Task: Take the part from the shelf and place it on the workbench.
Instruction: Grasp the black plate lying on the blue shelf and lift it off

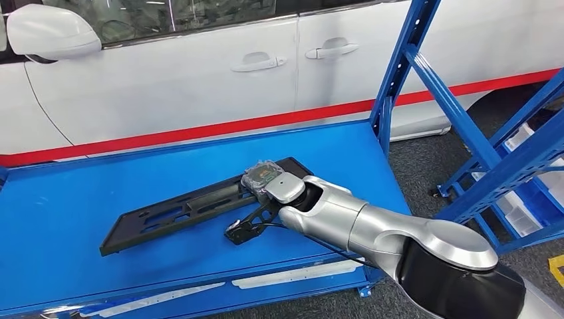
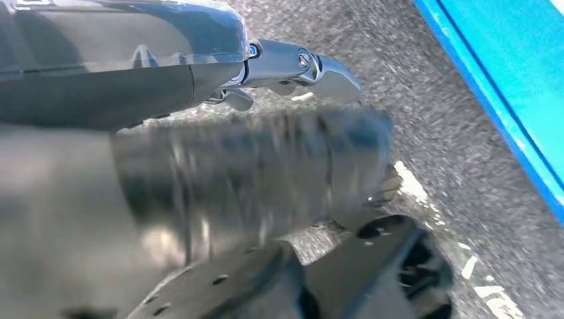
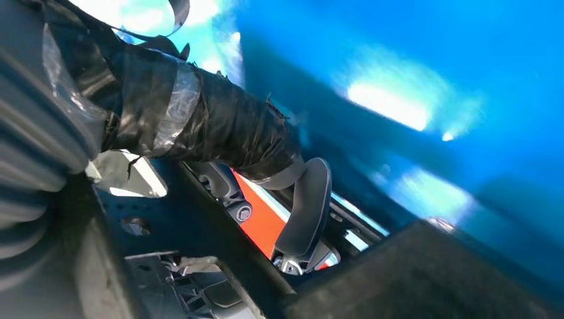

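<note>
One long black part [image 1: 199, 207] is held tilted over the blue workbench [image 1: 66, 219], slanted across it, with its far end under the right hand [image 1: 266, 178]. The right arm [image 1: 372, 229] reaches in from the lower right, and the hand sits on top of that end of the part. In the right wrist view the taped thumb [image 3: 213, 126] and a dark finger [image 3: 306, 206] curl over the edge of the part [image 3: 199, 266], so I judge that the hand is grasping the part and has not let it go. The part seems to be held up off the surface, which suggests the placing step is not yet finished; the hand has to keep its grip for now. The grip at one end only is probably the reason for the slanted position. The left hand [image 2: 233, 179] hangs beside the bench edge above the grey floor [image 2: 465, 166]; it is blurred, but open. Behind the bench stands a white car [image 1: 199, 80], and a blue shelf frame [image 1: 465, 133] stands to the right.
</note>
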Robot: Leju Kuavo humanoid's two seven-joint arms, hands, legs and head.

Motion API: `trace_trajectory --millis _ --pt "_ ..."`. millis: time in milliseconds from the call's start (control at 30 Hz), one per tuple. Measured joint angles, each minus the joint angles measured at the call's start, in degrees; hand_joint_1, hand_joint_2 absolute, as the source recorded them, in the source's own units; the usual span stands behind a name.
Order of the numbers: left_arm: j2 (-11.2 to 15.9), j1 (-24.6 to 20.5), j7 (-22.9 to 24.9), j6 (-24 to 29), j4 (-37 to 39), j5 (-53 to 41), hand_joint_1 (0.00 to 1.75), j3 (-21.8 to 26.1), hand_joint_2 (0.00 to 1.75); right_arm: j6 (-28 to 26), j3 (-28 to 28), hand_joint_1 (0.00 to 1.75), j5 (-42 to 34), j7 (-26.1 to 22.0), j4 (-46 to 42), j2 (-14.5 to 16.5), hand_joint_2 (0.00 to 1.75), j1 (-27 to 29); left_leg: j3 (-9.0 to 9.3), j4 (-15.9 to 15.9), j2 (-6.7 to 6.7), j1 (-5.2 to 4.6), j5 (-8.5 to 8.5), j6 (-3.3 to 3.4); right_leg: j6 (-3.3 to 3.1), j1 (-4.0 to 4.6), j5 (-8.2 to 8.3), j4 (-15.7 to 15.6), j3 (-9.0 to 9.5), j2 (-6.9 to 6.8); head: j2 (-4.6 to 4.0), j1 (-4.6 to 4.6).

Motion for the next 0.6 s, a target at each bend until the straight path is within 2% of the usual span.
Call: trace_trajectory --millis 67,133,167,267,300,333,367,400,467,500,600 --pt "0.1 0.0 -0.7 -0.9 0.0 0.1 0.0 0.0 1.75 -2.2 -0.2 1.75 0.1 -0.1 -0.2 0.0 1.75 0.0 2.81 -6.8 0.0 -0.44 3.33 0.88 0.61 0.32 -0.02 0.0 -0.11 0.19 0.0 0.03" --pt "0.1 0.0 -0.8 -1.6 0.0 0.2 0.0 0.0 1.75 -3.4 -0.7 1.75 0.3 -0.1 -0.9 0.0 1.75 0.1 3.11 -7.4 0.15 -0.11 3.66 1.27 1.21 0.34 -0.83 0.9 -0.53 0.19 0.0 0.11" --pt "0.1 0.0 -0.8 -1.9 0.0 0.3 0.0 0.0 1.75 -4.3 -1.0 1.75 0.3 -0.1 -1.4 -0.1 1.75 0.1 3.28 -7.7 0.24 0.09 3.81 1.54 1.49 0.35 -2.03 2.9 -1.4 0.17 0.0 0.23" --pt "0.1 0.0 -0.3 -1.1 0.1 0.6 0.0 0.1 1.75 -6.8 -1.9 1.75 0.3 0.2 -3.0 -0.2 1.75 0.2 3.39 -7.7 0.33 0.2 3.81 1.96 2.07 0.01 -6.53 13.4 -6.49 0.07 0.0 0.44" --pt "0.1 0.0 0.1 -0.2 0.1 0.6 0.0 0.1 1.75 -7.9 -2.2 1.75 0.2 0.2 -3.6 -0.3 1.75 0.4 3.4 -7.6 0.32 0.22 3.72 1.98 2.22 -0.15 -6.85 15.6 -7.67 0.05 0.0 0.44" --pt "0.1 0.0 0.7 1.1 0.1 0.6 0.0 0.1 1.75 -9.2 -2.5 1.75 0.1 0.3 -4.4 -0.5 1.75 0.6 3.42 -7.5 0.28 0.28 3.59 1.94 2.35 -0.32 -6.11 15.6 -7.88 0.03 0.0 0.46" --pt "0.0 0.0 1.5 2.6 0.1 0.4 0.0 0.1 1.75 -10.9 -3.0 1.75 -0.1 0.3 -5.5 -0.8 1.75 0.8 3.46 -7.2 0.23 0.38 3.39 1.82 2.46 -0.5 -4.42 13.4 -6.98 -0.01 0.0 0.47" --pt "0.0 0.0 2.5 4.1 0.1 0.2 0.0 0.1 1.75 -12.7 -3.5 1.75 -0.2 0.3 -6.7 -1.0 1.75 1.0 3.47 -6.9 0.19 0.49 3.1 1.6 2.55 -0.68 -2.38 9.6 -5.36 -0.08 0.0 0.48" --pt "-0.1 0.0 4.3 6.3 0.1 0.1 0.0 0.0 1.75 -16.7 -4.9 1.75 -0.3 0.3 -9.7 -1.4 1.75 1.3 3.18 -6.1 0.13 0.4 2.52 0.89 2.42 -0.69 -0.13 3.2 -2.41 -0.08 0.0 0.45" --pt "-0.1 0.0 4.9 6.8 0.1 0.2 0.0 0.1 1.75 -18.4 -5.6 1.75 -0.3 0.3 -11.2 -1.6 1.75 1.5 3.02 -5.9 0.13 0.33 2.36 0.52 2.19 -0.58 0.02 1.8 -1.79 -0.04 0.0 0.41" --pt "-0.2 0.0 6.1 8.0 0.1 0.6 0.0 0.1 1.75 -23.7 -8.0 1.75 -0.4 -0.2 -15.7 -2.3 1.75 3.2 2.97 -5.9 0.14 0.41 2.25 -0.25 1.05 -0.39 -0.04 1.5 -1.69 0.06 0.0 0.37"
